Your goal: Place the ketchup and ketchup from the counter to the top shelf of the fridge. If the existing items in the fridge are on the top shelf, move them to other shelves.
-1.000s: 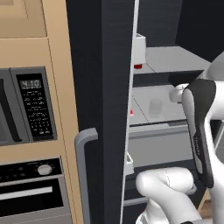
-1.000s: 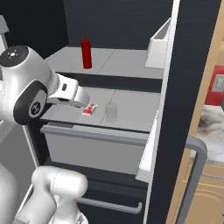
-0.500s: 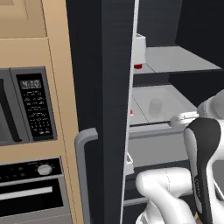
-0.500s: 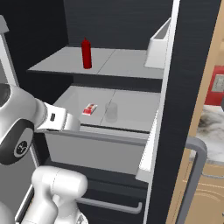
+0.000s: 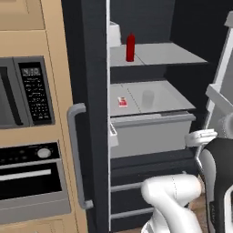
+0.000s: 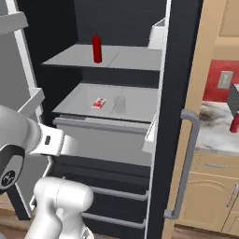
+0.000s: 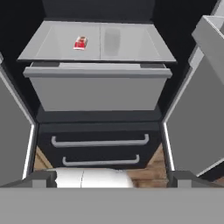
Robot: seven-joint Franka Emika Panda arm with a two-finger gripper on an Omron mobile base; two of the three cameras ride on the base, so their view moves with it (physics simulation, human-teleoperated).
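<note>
One ketchup bottle (image 6: pixel 97 47) already sits on the fridge's top shelf (image 6: pixel 130 59), well above the gripper (image 7: pixel 112 179). The packet (image 7: pixel 80 42) and tumbler (image 7: pixel 112 41) share the lower shelf (image 7: pixel 140 48) ahead, likely cleared down. Gripper's empty and spread wide. The right base view catches the second ketchup (image 6: pixel 235 122) on the tabletop (image 6: pixel 215 135).

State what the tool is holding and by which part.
Nothing is held: the tool has only fridge drawers ahead, nothing between its tips.

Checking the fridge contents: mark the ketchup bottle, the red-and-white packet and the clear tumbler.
ketchup bottle (image 6: pixel 97 48): right base view, middle of its red body.
red-and-white packet (image 7: pixel 80 42): hand view, centre of its flat top.
clear tumbler (image 5: pixel 147 98): left base view, its side wall.
</note>
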